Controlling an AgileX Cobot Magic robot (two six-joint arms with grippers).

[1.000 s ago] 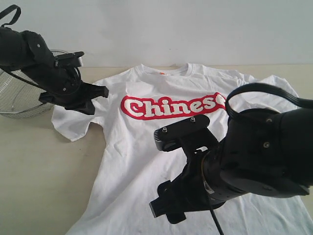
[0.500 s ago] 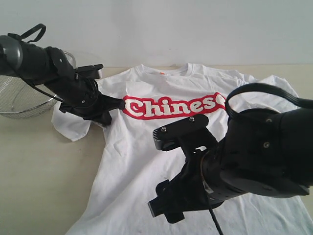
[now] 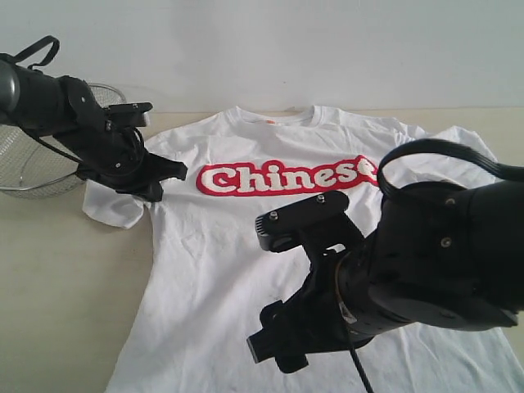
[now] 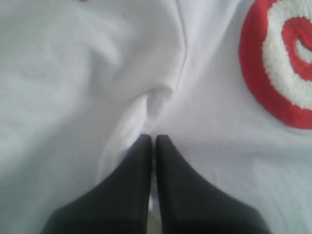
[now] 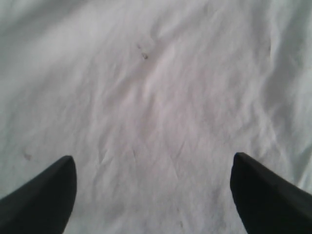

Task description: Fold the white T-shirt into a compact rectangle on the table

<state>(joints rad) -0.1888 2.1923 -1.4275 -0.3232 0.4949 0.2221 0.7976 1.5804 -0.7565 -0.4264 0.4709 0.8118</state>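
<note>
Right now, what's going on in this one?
A two-armed robot is working on the white T-shirt, which lies spread front up on the table, not yet folded. The left gripper is shut on a pinch of cloth near the sleeve, beside the red lettering. The right gripper is open over the plain lower part of the shirt, holding nothing. A wire-mesh basket sits behind the left arm.
</note>
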